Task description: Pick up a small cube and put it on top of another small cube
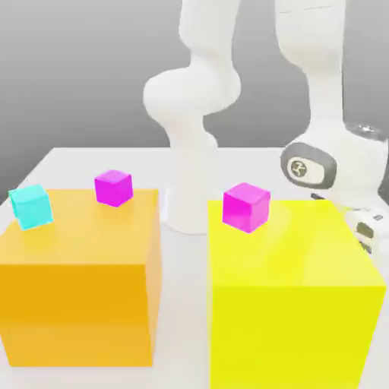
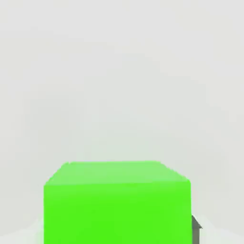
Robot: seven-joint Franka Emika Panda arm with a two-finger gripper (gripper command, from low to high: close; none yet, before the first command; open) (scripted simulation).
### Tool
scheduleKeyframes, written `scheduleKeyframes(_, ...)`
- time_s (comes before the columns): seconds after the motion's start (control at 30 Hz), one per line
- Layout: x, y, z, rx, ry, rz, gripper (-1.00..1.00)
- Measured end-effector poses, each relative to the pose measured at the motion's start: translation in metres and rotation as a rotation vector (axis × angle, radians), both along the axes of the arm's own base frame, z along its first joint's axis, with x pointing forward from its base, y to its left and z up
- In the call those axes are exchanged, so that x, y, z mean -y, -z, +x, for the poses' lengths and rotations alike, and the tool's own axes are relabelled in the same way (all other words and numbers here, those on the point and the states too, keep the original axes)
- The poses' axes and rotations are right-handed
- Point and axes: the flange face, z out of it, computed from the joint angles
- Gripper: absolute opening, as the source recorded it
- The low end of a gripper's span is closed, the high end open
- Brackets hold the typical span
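A small bright green cube (image 2: 116, 205) sits very close in the hand view, resting on the white table (image 2: 119, 95). A dark finger (image 2: 196, 229) presses against one of its sides, so my gripper is shut on this cube. In the exterior view my hand (image 1: 363, 224) hangs low behind the big yellow block (image 1: 292, 304), at the exterior view's right. The block hides its fingers and the green cube.
A magenta cube (image 1: 245, 206) stands on the yellow block. The big orange block (image 1: 80, 296) at the exterior view's left carries a second magenta cube (image 1: 113, 187) and a cyan cube (image 1: 31, 206). The arm's white base (image 1: 186, 182) rises behind the gap between the blocks.
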Motion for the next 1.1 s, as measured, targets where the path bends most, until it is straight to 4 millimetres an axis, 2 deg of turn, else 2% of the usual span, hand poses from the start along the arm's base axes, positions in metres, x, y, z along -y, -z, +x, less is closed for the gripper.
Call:
scheduleKeyframes(0.1, -0.001, -0.024, 0.0, 0.005, -0.016, 0.003, -1.0)
scheduleKeyframes(0.27, -0.019, -0.041, 0.029, 0.077, -0.112, 0.028, -1.0)
scheduleKeyframes(0.43, -0.021, -0.08, 0.089, 0.165, -0.077, 0.044, -1.0)
scheduleKeyframes(0.6, -0.01, -0.13, 0.15, 0.256, -0.019, 0.046, -1.0)
scheduleKeyframes(0.67, 0.001, -0.153, 0.173, 0.288, 0.025, 0.046, -1.0)
scheduleKeyframes(0.73, 0.023, -0.182, 0.196, 0.296, 0.132, 0.05, -1.0)
scheduleKeyframes(0.77, 0.026, -0.191, 0.197, 0.286, 0.172, 0.056, -1.0)
scheduleKeyframes(0.83, 0.055, -0.203, 0.205, 0.255, 0.304, 0.061, -1.0)
scheduleKeyframes(1.1, 0.12, -0.243, 0.188, 0.122, 0.712, 0.077, -1.0)
